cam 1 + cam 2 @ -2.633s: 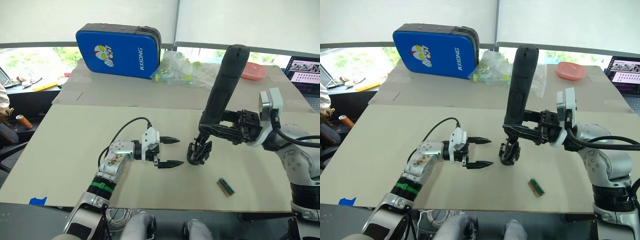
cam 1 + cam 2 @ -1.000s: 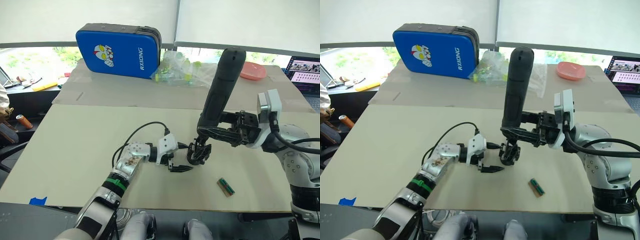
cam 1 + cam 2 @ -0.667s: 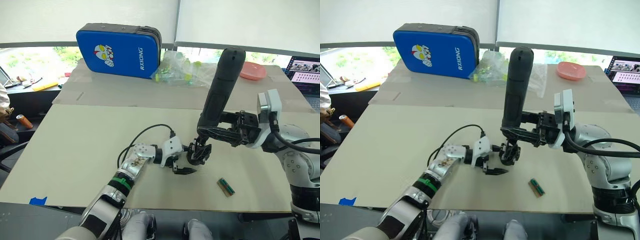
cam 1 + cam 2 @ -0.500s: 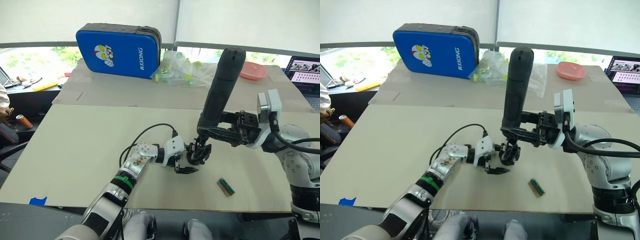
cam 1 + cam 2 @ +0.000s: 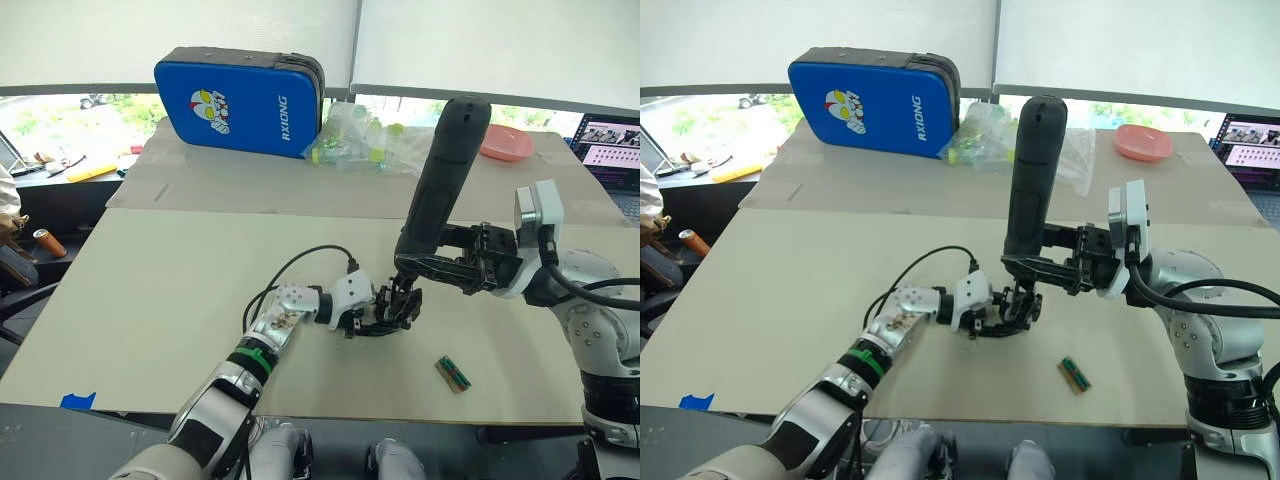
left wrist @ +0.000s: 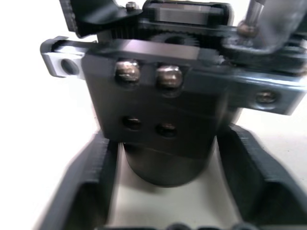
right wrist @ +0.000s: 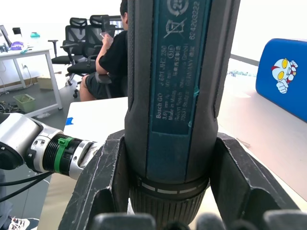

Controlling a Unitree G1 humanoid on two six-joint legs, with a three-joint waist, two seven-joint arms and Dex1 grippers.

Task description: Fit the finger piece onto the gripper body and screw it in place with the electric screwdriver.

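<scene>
On the beige tabletop (image 5: 150,300), the right pincer (image 5: 425,262) is clamped around the lower end of the electric screwdriver (image 5: 438,180), which stands nearly upright, its tip down on the gripper body (image 5: 400,306). The left pincer (image 5: 380,322) reaches in from the left, its fingers (image 6: 91,177) spread to either side of the gripper body's round base (image 6: 168,167); whether they press on it cannot be told. A small green-and-brown cartridge (image 5: 452,373) lies on the tabletop well right of the assembly.
</scene>
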